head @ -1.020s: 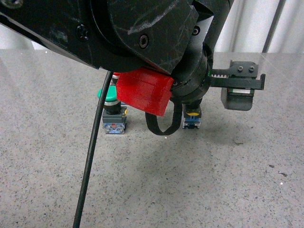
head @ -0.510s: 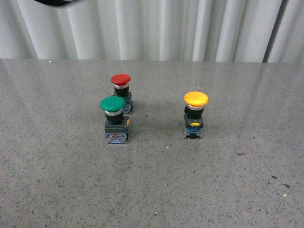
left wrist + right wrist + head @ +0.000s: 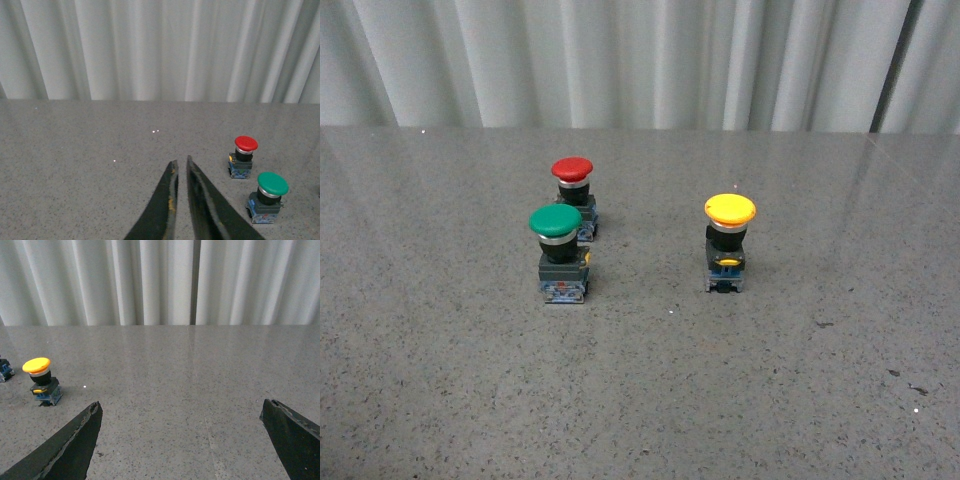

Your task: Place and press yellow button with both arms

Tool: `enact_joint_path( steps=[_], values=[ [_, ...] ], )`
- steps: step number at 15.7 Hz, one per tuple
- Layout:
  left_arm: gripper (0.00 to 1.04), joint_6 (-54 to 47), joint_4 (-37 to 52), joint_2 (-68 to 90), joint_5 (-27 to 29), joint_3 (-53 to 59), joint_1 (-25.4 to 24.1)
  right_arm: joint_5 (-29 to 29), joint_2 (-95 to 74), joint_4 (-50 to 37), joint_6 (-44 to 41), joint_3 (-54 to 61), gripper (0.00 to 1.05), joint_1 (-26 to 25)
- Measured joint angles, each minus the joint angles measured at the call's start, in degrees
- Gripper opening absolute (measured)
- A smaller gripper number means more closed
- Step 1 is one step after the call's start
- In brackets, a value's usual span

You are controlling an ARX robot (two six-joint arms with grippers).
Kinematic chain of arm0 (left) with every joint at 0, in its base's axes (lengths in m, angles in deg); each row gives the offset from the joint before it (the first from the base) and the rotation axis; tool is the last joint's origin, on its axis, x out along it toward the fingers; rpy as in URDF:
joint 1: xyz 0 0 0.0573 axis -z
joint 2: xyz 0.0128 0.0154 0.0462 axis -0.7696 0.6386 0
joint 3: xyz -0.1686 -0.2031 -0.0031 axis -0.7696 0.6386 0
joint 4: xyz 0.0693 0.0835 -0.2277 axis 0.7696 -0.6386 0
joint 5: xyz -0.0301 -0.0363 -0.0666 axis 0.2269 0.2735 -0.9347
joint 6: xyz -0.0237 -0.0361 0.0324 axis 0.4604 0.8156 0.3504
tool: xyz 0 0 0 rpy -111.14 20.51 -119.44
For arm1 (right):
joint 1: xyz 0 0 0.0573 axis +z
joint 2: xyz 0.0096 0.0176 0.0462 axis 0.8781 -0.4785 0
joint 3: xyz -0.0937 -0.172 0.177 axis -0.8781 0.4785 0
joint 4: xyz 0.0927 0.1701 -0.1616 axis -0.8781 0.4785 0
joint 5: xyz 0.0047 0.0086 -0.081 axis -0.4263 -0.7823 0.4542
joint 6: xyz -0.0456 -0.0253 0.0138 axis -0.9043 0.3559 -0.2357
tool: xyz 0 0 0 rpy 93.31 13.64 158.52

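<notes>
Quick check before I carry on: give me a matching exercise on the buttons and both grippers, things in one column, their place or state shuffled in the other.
Things:
1. yellow button
2. red button
3. left gripper
4. right gripper

Place or state:
A. fingers spread wide, nothing between them
B. just behind the green button, farther from the robot
C. fingers nearly together, holding nothing
D. upright on its own, to the right of the other buttons

Pairs: 1-D, 2-B, 3-C, 4-A
</notes>
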State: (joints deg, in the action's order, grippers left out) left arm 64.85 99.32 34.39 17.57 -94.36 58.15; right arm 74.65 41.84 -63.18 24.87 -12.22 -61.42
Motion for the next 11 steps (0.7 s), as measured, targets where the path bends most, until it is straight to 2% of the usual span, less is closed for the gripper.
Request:
enact_joint_path(
  steps=[1,7,11],
  values=[
    [0.02,0.2,0.2,-1.7,-0.9,1.9,-1.0,0.0,0.0,0.0,0.0,0.0,0.98,0.0],
    [0.02,0.2,-0.2,-5.9,-7.3,6.2,-6.7,0.0,0.0,0.0,0.0,0.0,0.98,0.0],
    [0.02,0.3,-0.4,-7.7,-7.1,7.5,-8.2,0.0,0.0,0.0,0.0,0.0,0.98,0.0]
  ],
)
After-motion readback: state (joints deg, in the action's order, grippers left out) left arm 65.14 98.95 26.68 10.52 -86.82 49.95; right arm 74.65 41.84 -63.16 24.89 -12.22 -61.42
